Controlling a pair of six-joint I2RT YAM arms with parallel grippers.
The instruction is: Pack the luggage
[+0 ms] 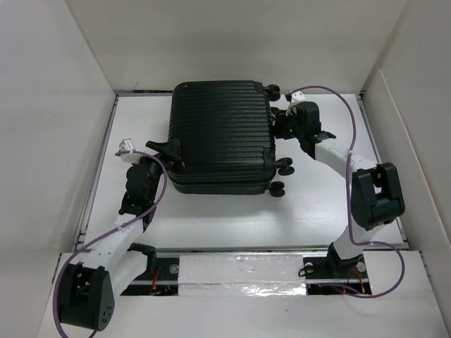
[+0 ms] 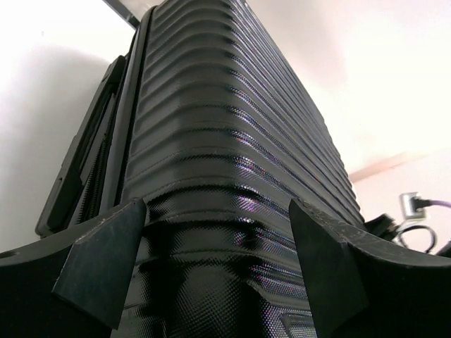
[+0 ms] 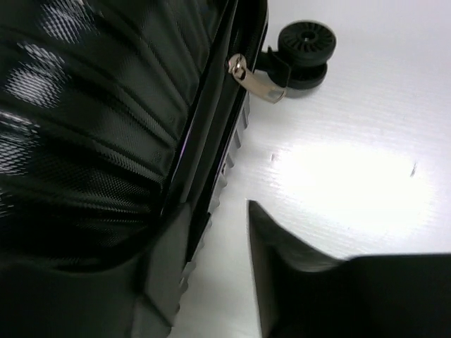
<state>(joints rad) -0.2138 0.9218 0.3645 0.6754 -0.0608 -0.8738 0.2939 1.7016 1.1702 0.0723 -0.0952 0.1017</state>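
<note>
Top external view: we are looking down at the luggage (image 1: pixel 218 137), a black ribbed hard-shell suitcase. It is lying flat and closed on the white table (image 1: pixel 211 225), toward the far side and about midway between left and right, with its caster wheels (image 1: pixel 285 167) pointing right.

The left gripper (image 1: pixel 169 155) is hovering at the suitcase's near-left corner with its jaws spread wide. In the left wrist view the glossy shell is filling the space between the two fingers (image 2: pixel 99 260), and we cannot tell whether either pad is touching it. The right gripper (image 3: pixel 213 211) is sitting low at the suitcase's right edge, near the wheels. Its fingers are parted and pinching nothing, one just beside the zipper seam and the other hanging over bare table.

We are judging the risks as these:
- The shell is slick and rounded, so a squeeze at the corner is likely to slip off.
- A push from one arm alone may send the case sliding or spinning across the smooth table.
- The right fingers are working close to the metal zipper pull (image 3: pixel 255 81) and one of the caster wheels, so a careless sweep could snag either.

The case is looking clean and glossy, its even ribs catching the light. We cannot tell whether the zipper is fully shut.
</note>
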